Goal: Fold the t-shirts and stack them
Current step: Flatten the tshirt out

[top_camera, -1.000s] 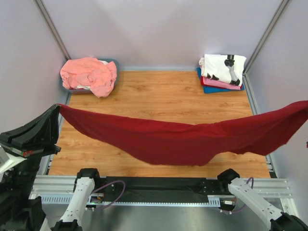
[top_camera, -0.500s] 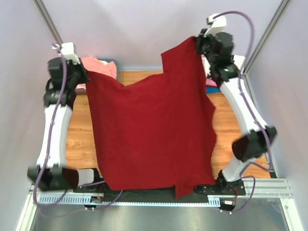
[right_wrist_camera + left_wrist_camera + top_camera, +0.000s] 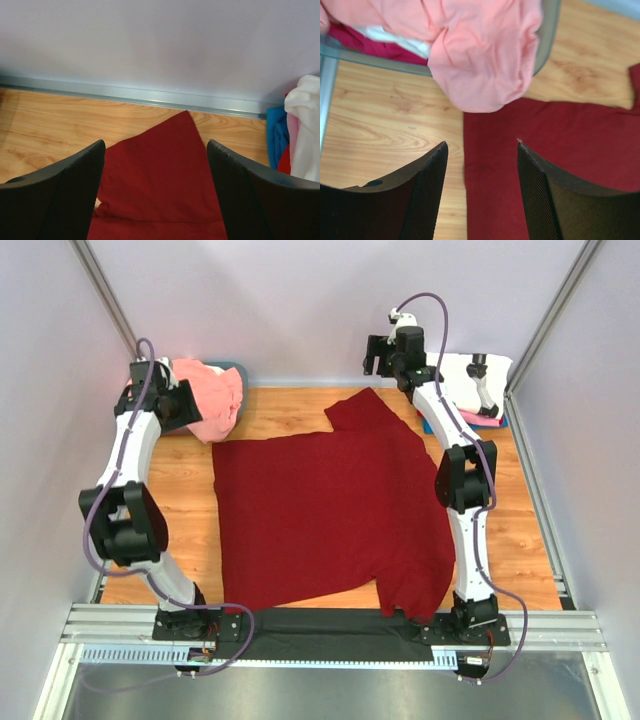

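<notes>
Pale lilac walls enclose a wooden table [image 3: 300, 425] on three sides.

Item 1: a dark red t-shirt [image 3: 320, 510] lies spread flat across the middle of the table. One sleeve [image 3: 360, 410] points toward the far edge. The near right corner reaches the black strip [image 3: 300, 620] along the near edge.

Item 2: a grey-blue tub [image 3: 547, 30] stands in the far left corner. A salmon-pink t-shirt [image 3: 210, 400] is heaped in it, crumpled, and spills over the rim. Its hanging fold ends just beside the far left corner of the red shirt. Whether the two touch I cannot tell.

Item 3: a stack sits in the far right corner, with a white t-shirt with black print [image 3: 470, 380] on top. Blue cloth [image 3: 277, 135] and pink cloth [image 3: 291, 132] show beneath it.

Left gripper [image 3: 481, 145]: it hangs above the far left corner of the red shirt. Its fingers are spread, with nothing between them. The shirt's left edge and bare wood show in the gap.

Right gripper [image 3: 155, 145]: it hangs above the sleeve near the far edge. Its fingers are spread wide, with nothing held. The stack is off to its right.
</notes>
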{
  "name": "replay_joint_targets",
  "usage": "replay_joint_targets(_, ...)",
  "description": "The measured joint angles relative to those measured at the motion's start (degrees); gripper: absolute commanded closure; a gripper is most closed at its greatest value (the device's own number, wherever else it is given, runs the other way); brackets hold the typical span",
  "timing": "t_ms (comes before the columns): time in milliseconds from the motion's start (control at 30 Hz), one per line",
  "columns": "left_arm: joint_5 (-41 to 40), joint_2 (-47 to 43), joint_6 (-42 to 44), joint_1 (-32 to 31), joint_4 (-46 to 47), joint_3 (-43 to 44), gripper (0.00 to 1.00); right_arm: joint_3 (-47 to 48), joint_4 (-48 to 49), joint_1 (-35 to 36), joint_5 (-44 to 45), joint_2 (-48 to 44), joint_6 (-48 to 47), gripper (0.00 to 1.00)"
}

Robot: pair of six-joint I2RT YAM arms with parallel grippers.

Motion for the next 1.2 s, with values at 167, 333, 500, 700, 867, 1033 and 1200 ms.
replay_joint_targets(167,-0.8,-11.7,0.2,-1.8,0.3,-1.5,0.36,-11.4,0.4,0.4,1.0,-10.0,2.0,0.16)
replay_joint_targets(333,-1.6,-18.2,-0.9,-5.6,1.6,-9.7,0.38,-26.8,-0.2,0.9,2.1,-24.5,4.8,0.18)
replay_joint_targets(500,-2.6,-13.1,-3.6,-11.1,0.8,-17.0,0.39,-40.7,-1.1,1.5,0.6,-34.3,8.1,0.20)
replay_joint_targets(700,-2.8,-3.4,-7.1,-14.5,1.0,-18.8,0.43,-48.2,-6.4,2.0,-3.3,-31.0,10.9,0.22)
replay_joint_targets(867,-4.7,1.9,-8.2,-14.6,1.8,-18.6,0.44,-47.9,-10.0,2.0,-4.7,-23.8,11.3,0.22)
replay_joint_targets(1033,-6.9,10.6,-8.3,-14.6,1.6,-13.6,0.46,-42.9,-12.6,2.0,-4.7,-16.0,12.0,0.23)
replay_joint_targets(1200,-9.9,20.5,-7.6,-14.6,-2.2,-2.1,0.57,-34.6,-13.9,1.8,-4.6,-10.0,13.5,0.23)
